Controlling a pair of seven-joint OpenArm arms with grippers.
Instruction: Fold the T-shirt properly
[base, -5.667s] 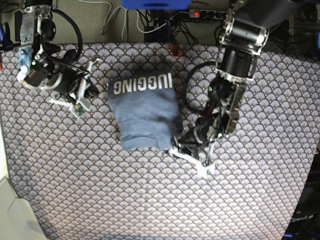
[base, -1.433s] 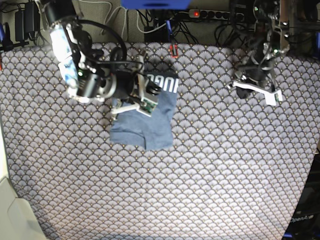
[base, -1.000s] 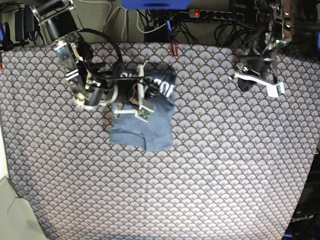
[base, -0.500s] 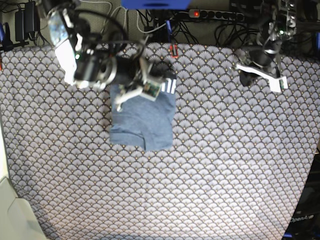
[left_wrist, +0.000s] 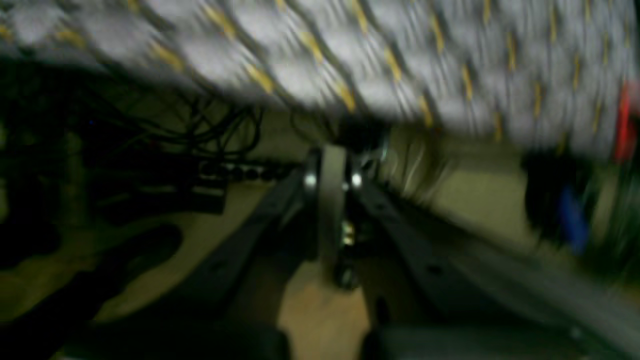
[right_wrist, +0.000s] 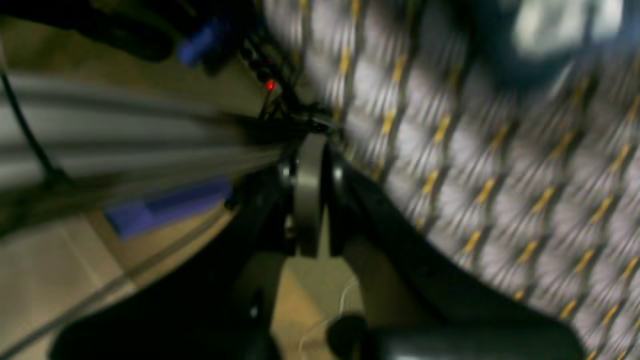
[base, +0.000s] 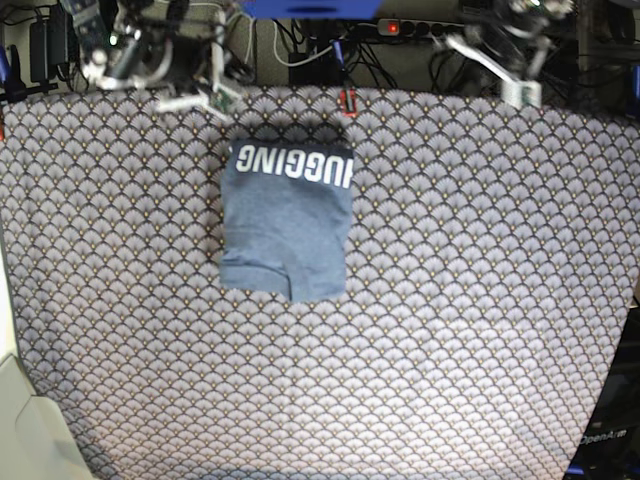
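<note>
The slate-blue T-shirt (base: 288, 222) lies folded into a compact rectangle in the middle of the scallop-patterned tablecloth (base: 460, 300). Its white lettering band runs along the far edge. Nothing touches it. My right gripper (base: 213, 99) is raised over the table's far left edge, apart from the shirt. In the right wrist view its jaws (right_wrist: 310, 150) are together and empty. My left gripper (base: 519, 93) is up at the far right edge. In the left wrist view it (left_wrist: 330, 165) looks shut and empty. Both wrist views are motion-blurred.
A power strip with a red light (base: 396, 27) and tangled cables lie behind the table's far edge. A small red item (base: 346, 102) sits at that edge. A pale object (base: 22, 430) is at the near left corner.
My right gripper has lifted off the shirt's top edge and pulled back to the far left. The lettering band is now uncovered. My left gripper has moved further back.
</note>
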